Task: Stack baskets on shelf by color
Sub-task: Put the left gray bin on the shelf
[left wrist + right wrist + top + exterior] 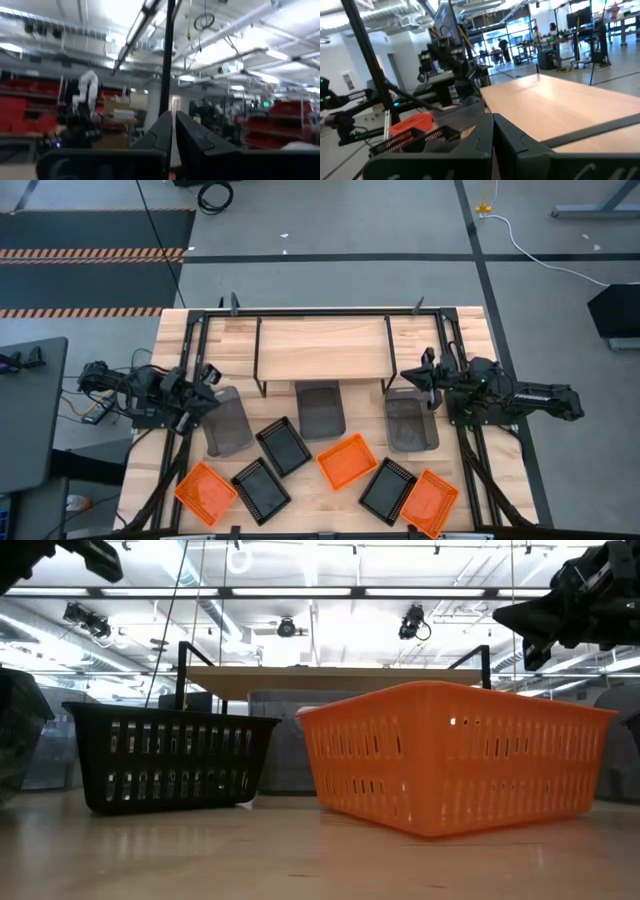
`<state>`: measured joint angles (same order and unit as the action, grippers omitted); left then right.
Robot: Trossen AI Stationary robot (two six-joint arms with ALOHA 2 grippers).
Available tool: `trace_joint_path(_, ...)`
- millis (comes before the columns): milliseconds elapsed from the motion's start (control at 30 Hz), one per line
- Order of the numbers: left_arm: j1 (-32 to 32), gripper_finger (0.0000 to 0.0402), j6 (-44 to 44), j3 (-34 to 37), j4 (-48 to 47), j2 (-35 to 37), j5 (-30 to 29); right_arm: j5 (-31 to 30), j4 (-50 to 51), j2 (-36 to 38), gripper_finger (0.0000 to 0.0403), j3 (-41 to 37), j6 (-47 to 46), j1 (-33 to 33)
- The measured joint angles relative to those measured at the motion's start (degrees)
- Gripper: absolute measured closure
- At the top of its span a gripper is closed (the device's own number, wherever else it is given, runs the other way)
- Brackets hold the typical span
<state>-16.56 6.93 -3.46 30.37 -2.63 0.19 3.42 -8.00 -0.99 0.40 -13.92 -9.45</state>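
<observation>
A workshop with strip lights and red storage bins lies beyond the wooden desk (160, 450), which sits on a grey floor. The shelf (322, 348) stands along the desk's far edge, its plank bare. All nine baskets are on the desk: three grey ones just in front of the shelf, the left grey basket (228, 421), the middle one (320, 409) partly under the plank, and the right one (411, 422); the black basket (283, 446) and its two fellows, and the orange basket (347, 461) with two more, are scattered toward the near edge.

The left end effector (207, 376) hangs at the left grey basket's far end, fingers nearly together, holding nothing that can be seen. The right end effector (426, 374) is clenched and empty, above the right grey basket's far end.

Nothing is stacked, so this looks like the first pick. The next move likely calls for opening the fingers, dropping over a basket's rim, gripping it and lifting it onto the plank.
</observation>
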Motion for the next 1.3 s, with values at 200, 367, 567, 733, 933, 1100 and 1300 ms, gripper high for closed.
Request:
trace_joint_path(200, -0.01, 0.0370, -0.24, -2.77, 2.46, -3.98, -1.91, -0.13, 2.60, -0.02, 0.0391, -0.01, 0.45, 0.00)
trace_joint_path(367, -0.20, 0.0370, 0.20, -10.78, 2.53, -17.30, -0.78, -0.37, 3.87, -0.02, 0.0391, 0.00, 0.57, 0.00)
trace_joint_path(567, -2.54, 0.0369, -7.73, -23.55, 7.28, -40.37, 4.54, -0.37, 5.43, -0.02, 0.0391, 0.00, 0.55, 0.00)
trace_joint_path(733, -3.21, 0.0372, -16.23, -36.09, 2.89, -55.56, -0.11, -0.35, 5.41, -0.02, 0.0391, 0.00, -1.38, 0.00)
trace_joint_path(933, -3.78, 0.0362, -6.01, -57.64, -41.19, -67.19, -13.88, -0.35, 5.47, -0.02, 0.0391, -0.01, -1.57, 0.00)
trace_joint_path(1100, -4.97, 0.0343, 12.46, -73.08, -84.66, -74.92, -25.68, -0.34, 5.54, -0.02, 0.0391, -0.02, -2.63, 0.00)
trace_joint_path(1300, -5.46, 0.0310, 29.07, -72.65, -98.91, -77.29, -17.40, -0.34, 5.65, -0.02, 0.0391, -0.02, -3.05, 0.00)
